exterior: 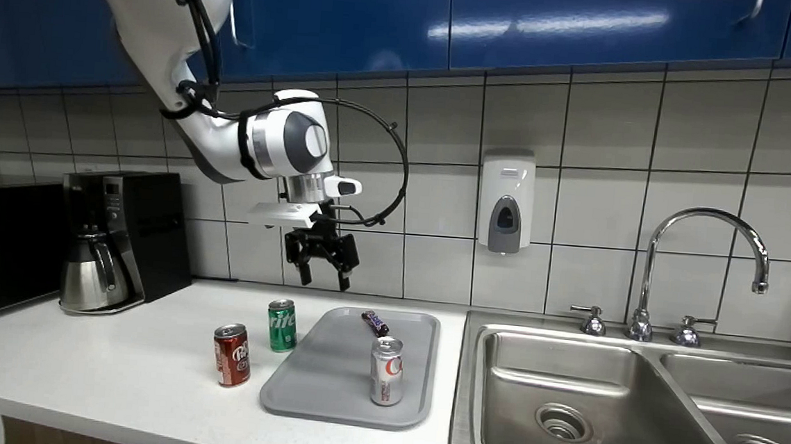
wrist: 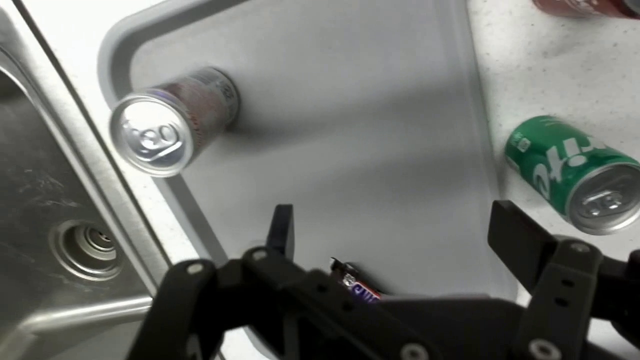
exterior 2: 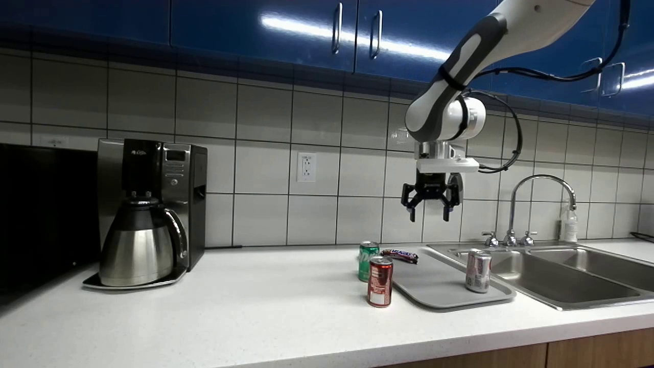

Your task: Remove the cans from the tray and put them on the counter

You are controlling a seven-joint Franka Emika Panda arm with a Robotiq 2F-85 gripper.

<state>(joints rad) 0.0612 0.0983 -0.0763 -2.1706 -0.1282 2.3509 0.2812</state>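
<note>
A silver can [exterior: 386, 378] stands upright on the grey tray [exterior: 322, 377], near its front, sink-side corner. It also shows in the other views [exterior 2: 478, 273] [wrist: 200, 107]. A green can [exterior: 282, 329] and a red can [exterior: 231, 358] stand upright on the white counter [exterior: 128, 363] beside the tray. The green can also shows in the wrist view [wrist: 560, 165]; only part of the red can [wrist: 580, 6] shows there. My gripper [exterior: 324, 283] is open and empty, pointing down, well above the cans and the tray's back part. Its spread fingers show in the wrist view [wrist: 390, 215].
A purple candy bar [exterior: 376, 323] lies at the back of the tray, partly covered by the gripper in the wrist view [wrist: 356, 286]. A steel sink [exterior: 470, 394] with a tall faucet [exterior: 650, 268] is beside the tray. A coffee maker [exterior 2: 153, 204] stands on the counter's far side.
</note>
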